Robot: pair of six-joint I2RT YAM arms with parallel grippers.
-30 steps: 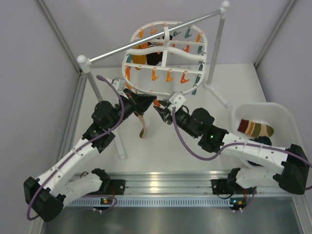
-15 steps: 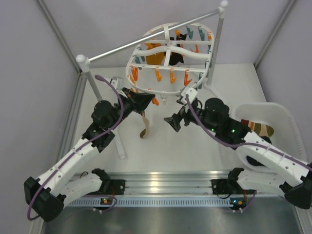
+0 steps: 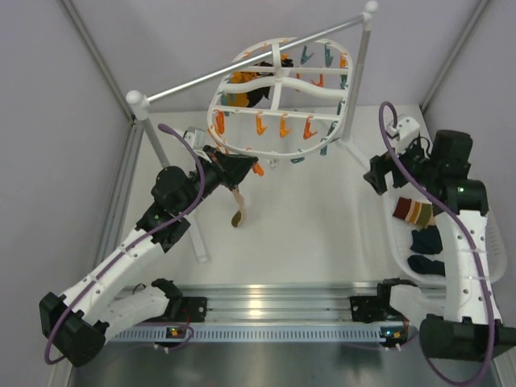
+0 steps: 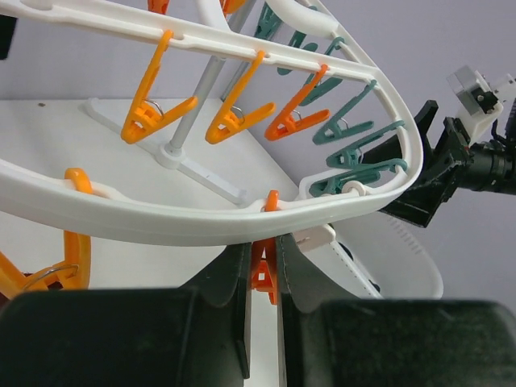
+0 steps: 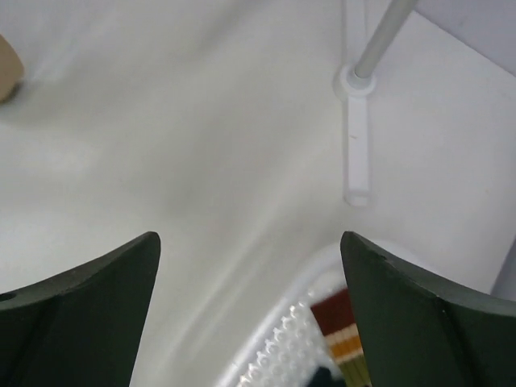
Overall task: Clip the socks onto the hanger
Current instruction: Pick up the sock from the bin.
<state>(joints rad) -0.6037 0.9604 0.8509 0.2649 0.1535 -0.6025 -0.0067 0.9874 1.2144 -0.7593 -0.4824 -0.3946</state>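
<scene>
Hanging over the white table [image 3: 322, 234] between lilac walls [image 3: 48, 97], the hanger [image 3: 278, 81] has an orange peg [image 4: 265, 278] pinched by the left gripper [image 4: 263, 260], tan sock [image 3: 236, 201] dangling below; the right gripper [image 3: 379, 173] gapes beside a basket [image 3: 492, 242] of socks [image 3: 413, 212].

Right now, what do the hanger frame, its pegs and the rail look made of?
Hanger frame: likely moulded plastic, white, semi-gloss, with rounded edges and soft highlights.
Pegs: coloured plastic, orange and teal, with what looks like a metal spring ring.
Rail: probably metal tube, grey, with a bright streak along it.
</scene>
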